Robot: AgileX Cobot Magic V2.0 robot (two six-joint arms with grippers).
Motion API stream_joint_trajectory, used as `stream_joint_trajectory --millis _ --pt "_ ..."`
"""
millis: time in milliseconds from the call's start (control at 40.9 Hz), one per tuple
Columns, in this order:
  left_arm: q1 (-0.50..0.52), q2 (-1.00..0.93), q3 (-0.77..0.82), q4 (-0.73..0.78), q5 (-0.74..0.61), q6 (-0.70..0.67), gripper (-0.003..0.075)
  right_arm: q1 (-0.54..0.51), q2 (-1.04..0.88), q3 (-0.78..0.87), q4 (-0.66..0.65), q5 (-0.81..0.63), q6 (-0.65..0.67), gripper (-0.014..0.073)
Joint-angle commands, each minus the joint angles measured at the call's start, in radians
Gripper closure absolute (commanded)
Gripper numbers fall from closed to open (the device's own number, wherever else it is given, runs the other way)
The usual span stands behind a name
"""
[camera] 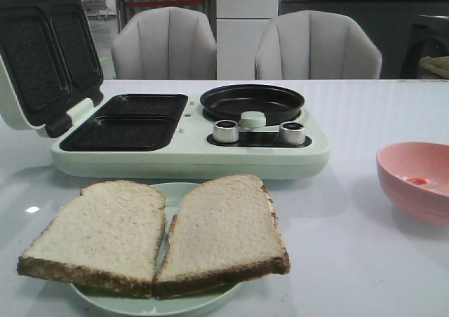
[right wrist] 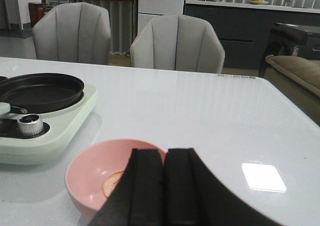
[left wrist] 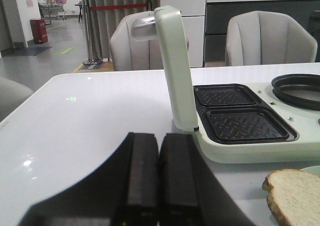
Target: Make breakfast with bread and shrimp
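Observation:
Two slices of bread, one on the left (camera: 98, 234) and one on the right (camera: 223, 233), lie side by side on a pale green plate (camera: 160, 305) at the front of the table. The shrimp (camera: 419, 181) lies in a pink bowl (camera: 414, 184) at the right; it also shows in the right wrist view (right wrist: 113, 182), partly behind my fingers. My left gripper (left wrist: 159, 146) is shut and empty above the table, left of the breakfast maker (left wrist: 250, 136). My right gripper (right wrist: 165, 158) is shut and empty, well above the table, short of the bowl. Neither gripper shows in the front view.
The pale green breakfast maker (camera: 189, 156) stands behind the plate, its lid (camera: 42, 57) open upright at the left, two black sandwich trays (camera: 126, 120) and a round black pan (camera: 252, 103) with two silver knobs (camera: 226, 131). Two grey chairs (camera: 165, 43) stand behind the table.

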Motion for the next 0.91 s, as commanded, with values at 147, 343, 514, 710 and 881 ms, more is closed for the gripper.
stream_joint_trajectory --millis 147,343,514,710,881 --pt "-0.008 -0.016 0.031 0.000 -0.129 -0.008 0.0619 -0.004 -0.021 -0.018 -0.007 -0.092 -0.004 0.0559" --pt "-0.008 -0.016 -0.011 0.000 -0.171 -0.008 0.0619 -0.004 -0.021 -0.080 0.040 -0.086 0.009 0.0559" --pt "-0.008 -0.012 -0.163 -0.008 -0.095 -0.008 0.0619 -0.004 -0.014 -0.276 0.047 0.107 0.009 0.0559" --pt "-0.008 0.095 -0.438 0.000 0.164 -0.008 0.0619 -0.004 0.087 -0.518 0.047 0.319 0.009 0.0559" --pt "-0.008 0.243 -0.594 0.000 0.383 -0.008 0.0619 -0.004 0.227 -0.645 0.047 0.462 0.009 0.0559"
